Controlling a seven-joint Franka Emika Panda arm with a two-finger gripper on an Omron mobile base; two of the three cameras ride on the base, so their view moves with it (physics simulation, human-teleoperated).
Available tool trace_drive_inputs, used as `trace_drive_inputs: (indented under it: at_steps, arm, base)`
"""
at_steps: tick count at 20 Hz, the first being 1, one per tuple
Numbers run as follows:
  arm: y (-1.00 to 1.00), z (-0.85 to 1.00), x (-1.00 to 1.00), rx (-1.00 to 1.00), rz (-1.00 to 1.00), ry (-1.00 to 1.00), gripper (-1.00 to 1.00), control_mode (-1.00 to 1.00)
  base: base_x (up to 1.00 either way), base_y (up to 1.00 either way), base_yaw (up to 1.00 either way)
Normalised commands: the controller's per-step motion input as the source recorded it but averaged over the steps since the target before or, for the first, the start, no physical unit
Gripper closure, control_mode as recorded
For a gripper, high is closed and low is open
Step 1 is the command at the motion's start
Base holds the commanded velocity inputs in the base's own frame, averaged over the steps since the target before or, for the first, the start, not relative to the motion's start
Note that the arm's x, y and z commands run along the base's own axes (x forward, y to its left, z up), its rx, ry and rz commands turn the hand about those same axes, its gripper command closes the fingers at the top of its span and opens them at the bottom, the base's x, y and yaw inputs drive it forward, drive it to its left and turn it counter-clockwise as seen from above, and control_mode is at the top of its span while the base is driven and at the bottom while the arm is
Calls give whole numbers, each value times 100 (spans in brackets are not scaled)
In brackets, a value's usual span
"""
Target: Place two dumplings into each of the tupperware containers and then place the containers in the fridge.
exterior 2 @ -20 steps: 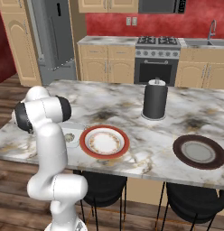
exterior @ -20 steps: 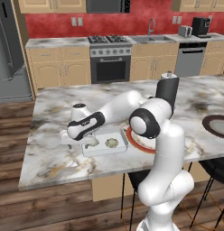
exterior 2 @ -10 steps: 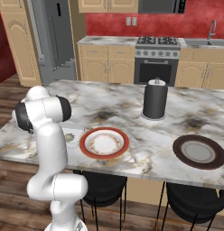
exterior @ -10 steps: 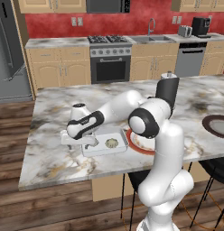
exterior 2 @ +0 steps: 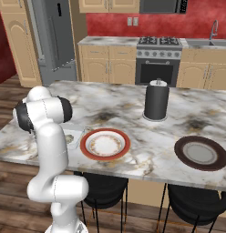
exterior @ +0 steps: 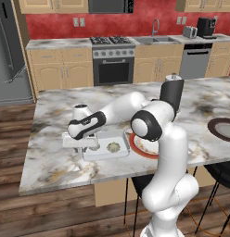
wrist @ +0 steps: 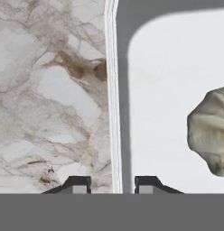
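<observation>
Marble island counter [exterior: 52, 157]: the gripper [wrist: 112, 184] straddles the rim of the translucent white container [wrist: 114, 67], fingertips pinching its wall. One dumpling [wrist: 211, 131] sits inside it. This looks like the grasping step; the next move calls for a level lift toward the fridge [exterior 2: 53, 34].

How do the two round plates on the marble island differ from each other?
The red-rimmed plate has a pale cream centre; the dark brown plate has a grey centre. The red-rimmed plate lies beside the white tupperware container; the brown one lies apart, at the counter's other end. Both are round, flat and carry no food.
</observation>
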Motion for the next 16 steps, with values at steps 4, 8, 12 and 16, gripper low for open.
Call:
trace_drive_inputs:
  at_steps: [4, 8, 12, 16]
  arm:
    - [0, 0, 0, 0, 0, 0, 100, -100]
    - [0, 0, 0, 0, 0, 0, 100, -100]
    - [3, 10, -15, -3, 0, 0, 100, -100]
    - [0, 43, -28, -7, 1, -1, 100, -100]
  base:
    - [0, 0, 0]
    - [0, 0, 0]
    - [0, 0, 0]
    - [0, 0, 0]
